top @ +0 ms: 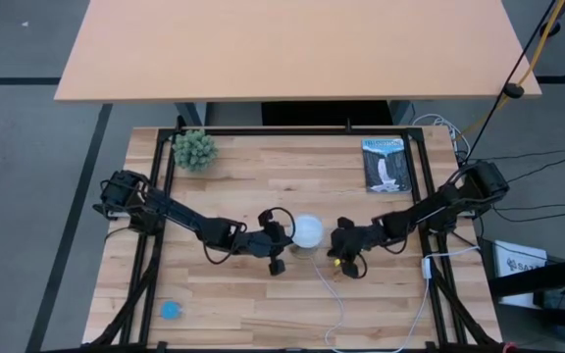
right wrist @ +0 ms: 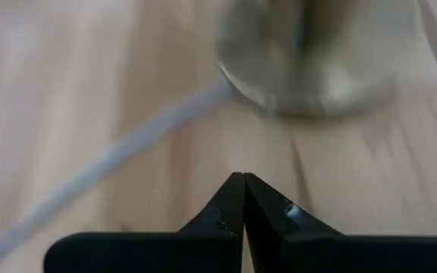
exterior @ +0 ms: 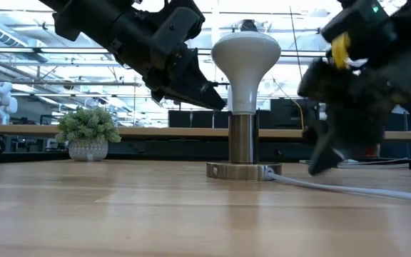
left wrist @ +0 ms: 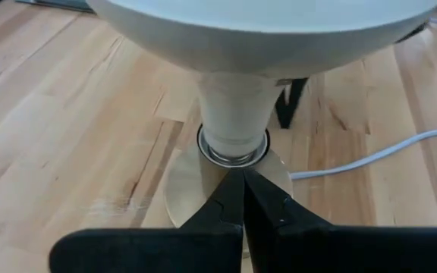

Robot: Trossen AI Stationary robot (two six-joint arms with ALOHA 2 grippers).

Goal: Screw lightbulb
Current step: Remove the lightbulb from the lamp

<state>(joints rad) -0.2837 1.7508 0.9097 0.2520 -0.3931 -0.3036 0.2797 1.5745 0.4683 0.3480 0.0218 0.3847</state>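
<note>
The white lightbulb (top: pixel 307 231) stands upright, its screw base in the metal socket (exterior: pixel 242 139), whose round disc foot (exterior: pixel 237 171) rests on the middle of the table. A white cord (exterior: pixel 348 187) runs from the foot toward the near right. My left gripper (top: pixel 284 235) is shut, just left of the bulb, its tips level with the bulb's neck (exterior: pixel 241 96) and pointing at the socket rim (left wrist: pixel 234 148). My right gripper (top: pixel 335 251) is shut and empty, right of the socket, its tips (exterior: pixel 312 170) low over the table beside the cord (right wrist: pixel 112 159). My left gripper's shut fingertips (left wrist: pixel 243 178) stand right at the bulb's neck above the socket rim, coming slanted downward from the table's left. I cannot tell whether they touch it.
A small potted plant (top: pixel 194 149) stands at the far left, a booklet (top: pixel 385 165) lies at the far right, and a small blue object (top: pixel 171 310) lies at the near left. The cord (top: pixel 336 294) trails to the near edge.
</note>
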